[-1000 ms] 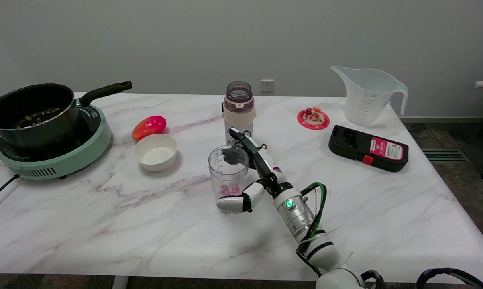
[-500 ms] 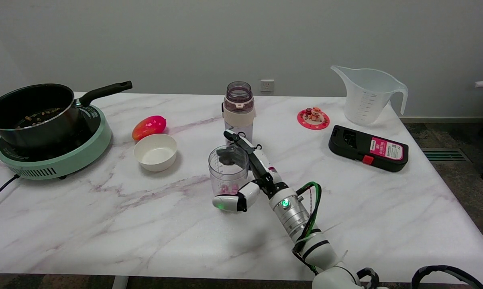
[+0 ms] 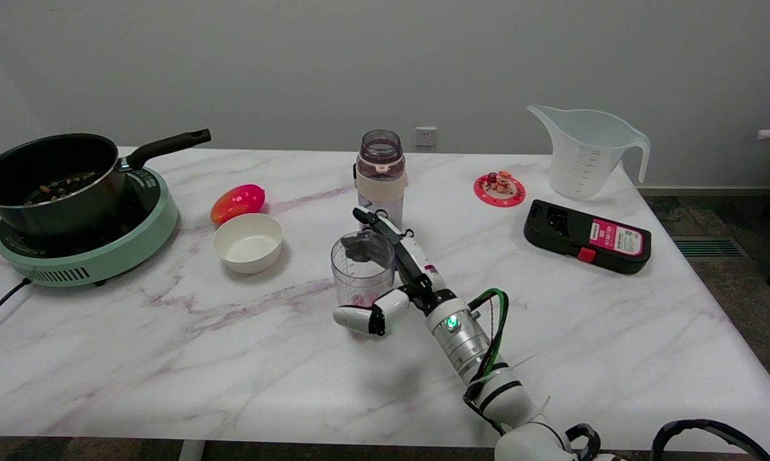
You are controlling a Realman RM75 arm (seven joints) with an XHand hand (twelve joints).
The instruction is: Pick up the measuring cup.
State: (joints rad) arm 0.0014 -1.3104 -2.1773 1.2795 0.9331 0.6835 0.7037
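The measuring cup (image 3: 359,272) is a small clear beaker with printed marks and a few pink pieces in its bottom, standing at mid-table. My right hand (image 3: 402,272) comes in from the lower right and around it. The fingers (image 3: 373,223) curl over the far side and rim and show through the clear wall. The white thumb (image 3: 358,317) lies across the front of the base and hides the cup's bottom edge. The hand is open around the cup; I cannot tell whether the base is off the table.
A bottle (image 3: 380,173) stands just behind the cup. A white bowl (image 3: 247,242) and a red fruit (image 3: 237,202) lie to the left, with a pan (image 3: 45,182) on a green cooker (image 3: 112,246) beyond. At right are a big clear jug (image 3: 586,153), a pink coaster (image 3: 499,189) and a black device (image 3: 586,237).
The hand and forearm have shifted left and slightly away from me. The thumb has slid in under the cup's front, and the cup has moved slightly left with the hand.
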